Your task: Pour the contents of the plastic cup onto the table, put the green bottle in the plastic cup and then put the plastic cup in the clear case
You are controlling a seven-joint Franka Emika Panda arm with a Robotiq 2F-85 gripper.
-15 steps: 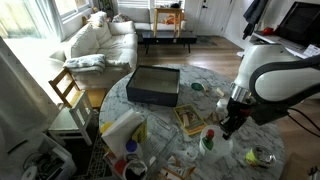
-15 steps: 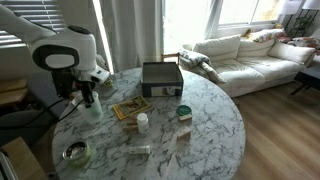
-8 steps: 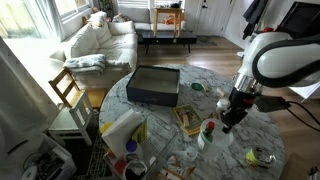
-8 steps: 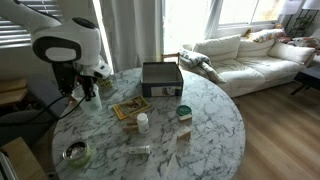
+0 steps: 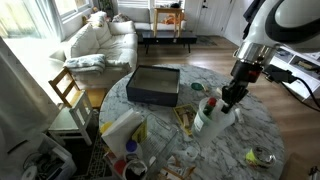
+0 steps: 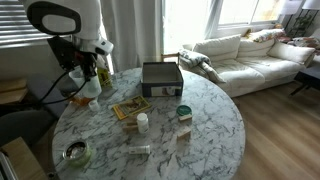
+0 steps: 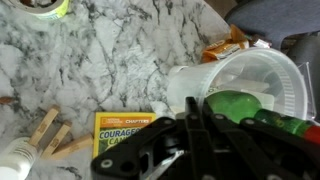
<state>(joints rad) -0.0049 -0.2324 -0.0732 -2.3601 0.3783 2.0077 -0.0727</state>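
My gripper [image 7: 196, 128] is shut on the rim of the clear plastic cup [image 7: 252, 78] and holds it above the marble table [image 7: 110, 60]. The green bottle [image 7: 238, 105] lies inside the cup. In both exterior views the cup [image 5: 211, 117] [image 6: 88, 86] hangs from the gripper [image 5: 228, 100] [image 6: 86, 74], tilted, with the bottle's green showing through it [image 5: 210, 104] in the first. The clear case [image 5: 153, 85] [image 6: 162, 78] is a dark-based box at the table's far side, apart from the cup.
A yellow book [image 7: 122, 132] [image 6: 130, 108] lies under the gripper. Wooden clothespins [image 7: 48, 130], a white pill bottle [image 6: 142, 122], a small green-lidded jar [image 6: 184, 112] and a round tin [image 6: 75, 152] [image 5: 262, 156] lie on the table. A sofa [image 6: 250, 55] stands beyond.
The arm has risen and lifted the cup with the bottle off the table, moving it toward the case.
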